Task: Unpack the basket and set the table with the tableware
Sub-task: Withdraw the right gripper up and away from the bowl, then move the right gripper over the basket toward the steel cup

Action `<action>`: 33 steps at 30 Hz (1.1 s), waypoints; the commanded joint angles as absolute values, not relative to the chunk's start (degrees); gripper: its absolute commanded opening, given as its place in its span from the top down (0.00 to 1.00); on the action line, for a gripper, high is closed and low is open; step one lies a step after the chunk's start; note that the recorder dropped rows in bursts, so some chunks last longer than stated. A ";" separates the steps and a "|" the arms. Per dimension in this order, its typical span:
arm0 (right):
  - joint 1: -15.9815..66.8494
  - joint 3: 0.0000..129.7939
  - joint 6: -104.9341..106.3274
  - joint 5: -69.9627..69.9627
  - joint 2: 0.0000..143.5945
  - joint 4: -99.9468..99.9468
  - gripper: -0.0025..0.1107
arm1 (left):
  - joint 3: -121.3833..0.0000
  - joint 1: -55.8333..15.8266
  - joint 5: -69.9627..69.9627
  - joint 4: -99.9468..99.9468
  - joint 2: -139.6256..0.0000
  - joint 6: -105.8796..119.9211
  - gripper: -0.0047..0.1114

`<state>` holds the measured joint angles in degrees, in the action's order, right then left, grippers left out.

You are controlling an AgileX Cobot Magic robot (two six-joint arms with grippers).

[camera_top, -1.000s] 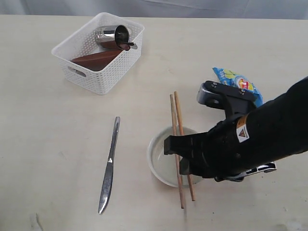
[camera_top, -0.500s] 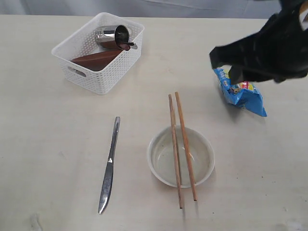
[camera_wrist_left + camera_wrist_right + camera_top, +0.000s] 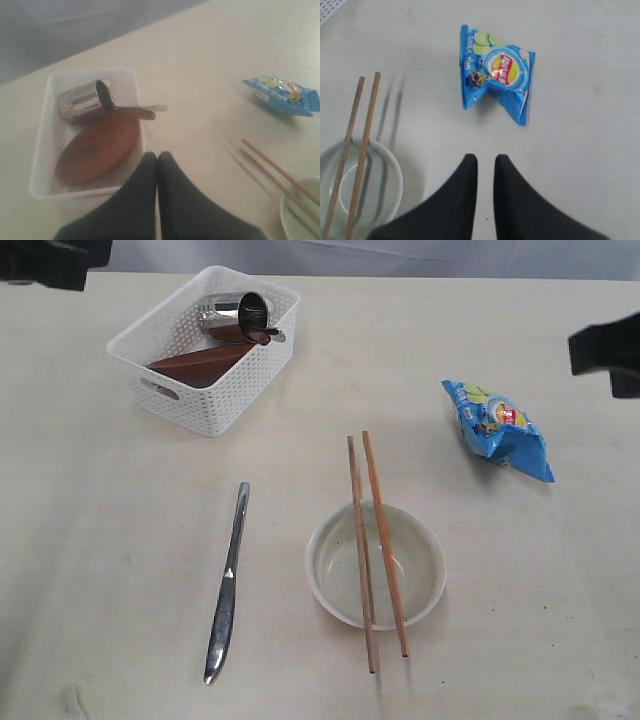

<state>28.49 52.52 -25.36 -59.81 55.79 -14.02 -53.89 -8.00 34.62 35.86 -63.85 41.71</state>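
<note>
At the near edge of the counter [image 3: 110, 560] a steel knife [image 3: 226, 590] lay lengthwise with bare surface all around it, and well apart to its right stood the cream bowl [image 3: 432, 585], empty but for two wooden chopsticks [image 3: 360, 540] resting side by side across its rim, both ends overhanging. Beyond the bowl on the right, the blue snack bag [image 3: 497, 428] lay alone, with open room between it and the chopstick tips. At the far left the white basket [image 3: 215, 405] sat close to the counter's back edge, holding a brown saucer [image 3: 200, 362] tilted against its wall, a steel cup [image 3: 235, 315] on its side, and a dark red-brown spoon [image 3: 262, 336] just by the cup's mouth. The left end effector [image 3: 157, 156] hung high up, clear of the basket, fingers pressed together on nothing; the right end effector [image 3: 485, 159] hung clear of the bag with a narrow gap, empty.
</note>
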 commanded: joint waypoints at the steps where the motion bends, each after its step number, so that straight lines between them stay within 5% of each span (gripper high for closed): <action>1: 28.10 45.85 -27.33 -57.34 49.27 -15.02 0.91 | -56.96 -7.96 35.25 35.40 -67.79 44.44 0.96; 9: 28.10 41.10 -31.95 -45.78 49.86 -23.15 0.91 | -57.09 -7.96 36.88 33.46 -66.95 45.75 0.96; 14: 21.09 45.44 -28.82 -39.24 65.45 -30.15 0.98 | -51.56 -7.96 29.91 31.88 -55.27 40.09 0.96; 17: 9.31 51.37 -11.72 -36.44 72.65 -13.24 0.98 | -45.86 -7.96 17.84 31.26 -51.10 40.09 0.96; 21: -1.73 59.49 31.12 -42.49 82.85 33.39 0.98 | -44.99 -7.96 16.55 31.26 -55.31 39.99 0.96; 24: -2.68 63.16 37.70 -50.46 89.32 41.31 0.98 | -44.99 -7.96 17.41 31.26 -60.46 45.07 0.96; 33: 4.03 66.11 47.83 -42.07 97.92 44.27 0.98 | -41.57 -7.96 17.80 31.66 -58.94 40.24 0.90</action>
<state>1.56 64.19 42.23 -44.59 95.04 42.60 -43.64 -8.00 19.60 31.24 -62.79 42.59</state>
